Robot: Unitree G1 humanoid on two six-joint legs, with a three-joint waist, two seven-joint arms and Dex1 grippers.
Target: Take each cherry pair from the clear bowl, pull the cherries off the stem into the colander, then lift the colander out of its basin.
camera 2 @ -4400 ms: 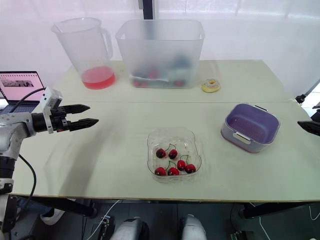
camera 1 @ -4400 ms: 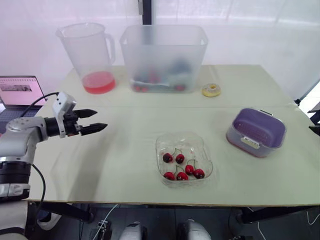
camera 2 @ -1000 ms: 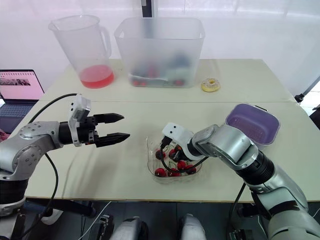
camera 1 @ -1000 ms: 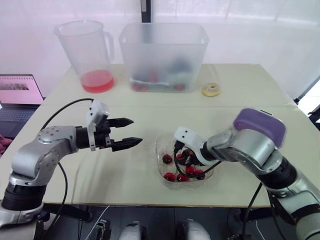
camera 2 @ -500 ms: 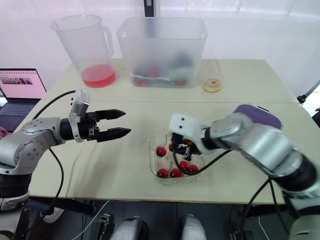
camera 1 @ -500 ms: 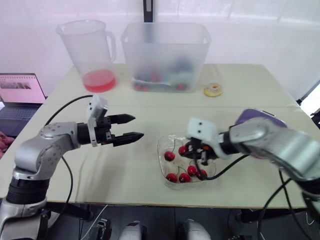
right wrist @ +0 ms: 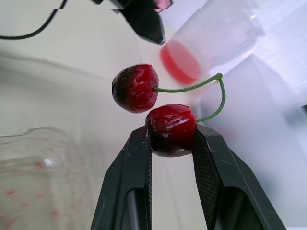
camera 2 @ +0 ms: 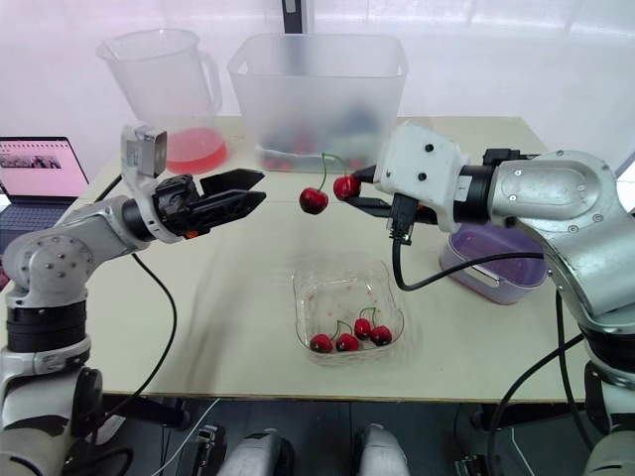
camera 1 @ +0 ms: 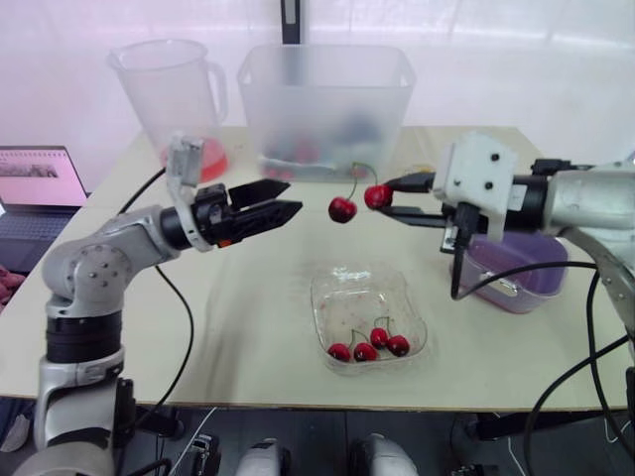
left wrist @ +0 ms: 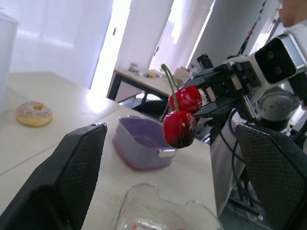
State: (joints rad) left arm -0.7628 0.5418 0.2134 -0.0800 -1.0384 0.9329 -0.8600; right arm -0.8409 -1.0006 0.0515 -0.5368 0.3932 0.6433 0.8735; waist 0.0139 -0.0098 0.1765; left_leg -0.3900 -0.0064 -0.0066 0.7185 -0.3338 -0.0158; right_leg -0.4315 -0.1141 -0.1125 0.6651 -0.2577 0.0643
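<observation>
Right wrist view gives the closest look: the right gripper (right wrist: 171, 136) is clamped on one cherry of a cherry pair (right wrist: 171, 125), its two black fingers pressed against either side of the fruit. The second cherry (right wrist: 135, 88) hangs free just beside it, joined by the green stem (right wrist: 211, 91) that arches up and over. From where the head cameras look, the pair is held in the air above the table (camera 1: 248, 327), beyond the clear bowl (camera 1: 362, 297) and between the two arms. The left gripper (camera 1: 294, 195) points at it from the robot's left with its jaws spread wide and nothing between them. Its fingers (left wrist: 79, 177) stand well apart on either side of the dangling fruit in the left wrist view. The free cherry is near those fingertips but apart from them. Four more cherries (camera 1: 368, 348) lie at the near end of the bowl. The purple colander (camera 2: 501, 260) sits on the table at the robot's right, partly behind the right arm. Along the far side stand a jug (camera 1: 174, 94) with red liquid at its bottom, a big frosted tub (camera 1: 324, 109) and a small doughnut (left wrist: 33, 113), and a laptop (camera 1: 40, 178) is open off the table's left edge
</observation>
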